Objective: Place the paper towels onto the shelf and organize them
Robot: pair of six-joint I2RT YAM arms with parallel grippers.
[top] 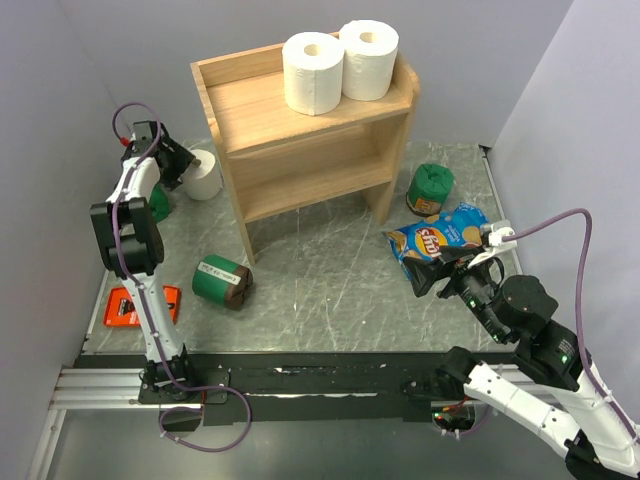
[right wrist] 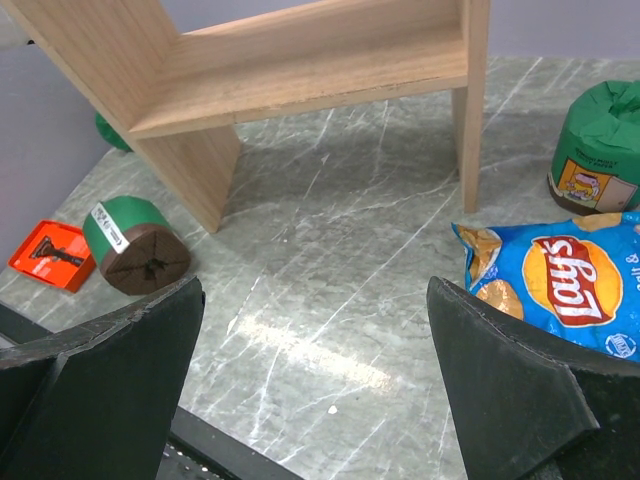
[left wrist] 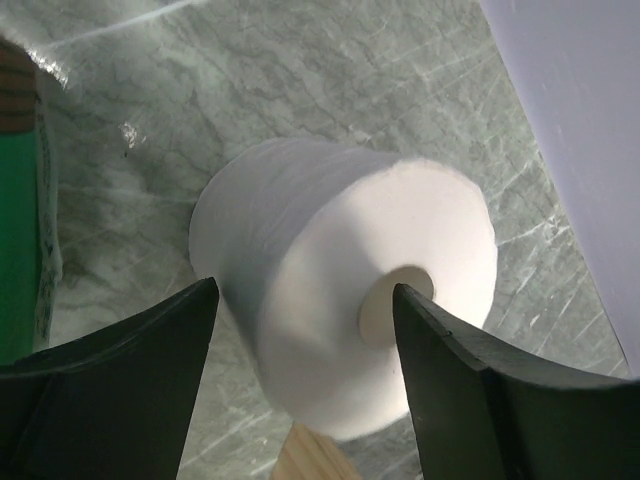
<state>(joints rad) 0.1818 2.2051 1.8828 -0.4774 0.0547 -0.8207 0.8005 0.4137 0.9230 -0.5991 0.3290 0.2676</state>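
Two white paper towel rolls [top: 312, 72] [top: 368, 60] stand upright side by side on the top tier of the light wood shelf [top: 270, 150]. The third roll [top: 205, 175] stands on the table just left of the shelf. My left gripper [top: 180, 165] is open next to it. In the left wrist view its fingers straddle only the side wall of this roll [left wrist: 340, 290], whose core hole faces the camera, and the gripper [left wrist: 305, 290] is not closed on it. My right gripper [top: 445, 272] is open and empty above the table near the chip bag; the right wrist view [right wrist: 315, 285] shows only bare tabletop between its fingers.
A green package with brown ends [top: 222, 280] lies on its side front left of the shelf. A green bag [top: 430, 188] and a blue Lay's bag [top: 440, 238] lie to the right. An orange packet [top: 140, 305] lies front left. Another green package [left wrist: 20, 250] is beside the left gripper.
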